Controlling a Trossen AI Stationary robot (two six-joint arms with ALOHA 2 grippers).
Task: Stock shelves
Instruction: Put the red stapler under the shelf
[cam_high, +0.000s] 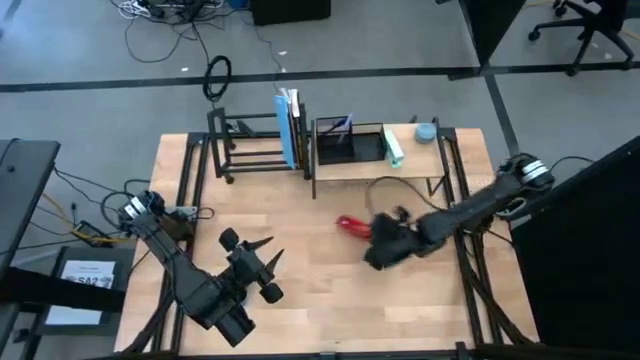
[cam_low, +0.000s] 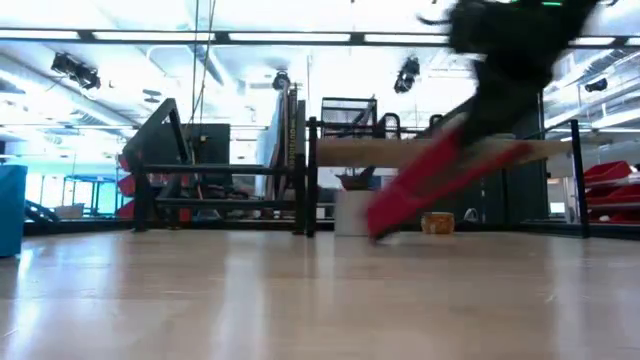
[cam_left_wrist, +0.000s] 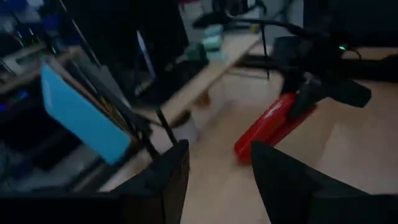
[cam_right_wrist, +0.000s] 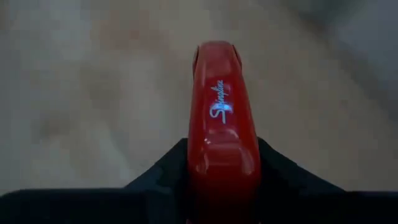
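- The right gripper (cam_high: 372, 238) pinches a red stapler (cam_right_wrist: 222, 118) by its rear end, one finger on each side, and holds it tilted above the wooden table (cam_high: 320, 300), nose pointing down and away.
- Gripping the back end probably leaves the long nose free to slide onto a shelf.
- White script runs along the stapler's top; it looks like "Swingline", though it is not crisp.
- At the table's far edge stand the black tube-frame rack (cam_high: 245, 150), holding upright blue folders (cam_high: 290, 128), and beside it the wood-topped shelf (cam_high: 400, 158).
- The left gripper (cam_high: 262, 262) waits near the table's front left, its fingers spread and empty.
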